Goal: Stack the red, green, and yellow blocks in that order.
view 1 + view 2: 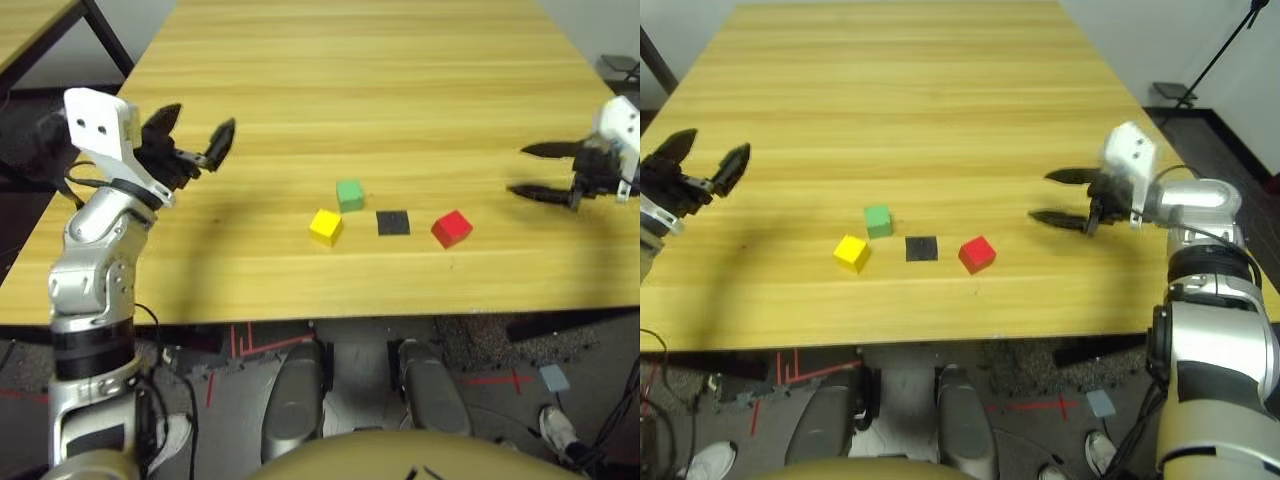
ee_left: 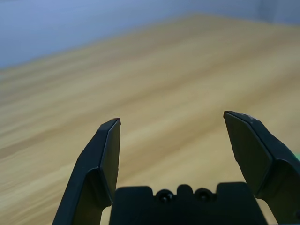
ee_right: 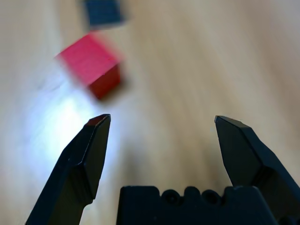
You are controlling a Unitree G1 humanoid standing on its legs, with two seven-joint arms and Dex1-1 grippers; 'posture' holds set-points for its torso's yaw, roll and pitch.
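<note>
Three small cubes lie near the table's front edge. The yellow block [image 1: 326,226] is leftmost, the green block [image 1: 349,195] sits just behind and to its right, and the red block [image 1: 451,228] lies further right. Each stands alone on the wood. My left gripper [image 1: 197,132] hovers open above the table's left side, well away from the cubes, nothing between its fingers. My right gripper [image 1: 1052,196] is open at the right, pointing toward the red block [image 3: 93,64] with a gap between them and nothing held.
A flat black square patch [image 1: 393,222] lies on the wooden table [image 1: 360,90] between the yellow and red blocks. The table's front edge runs just below the cubes. Another table corner [image 1: 30,25] shows at far left.
</note>
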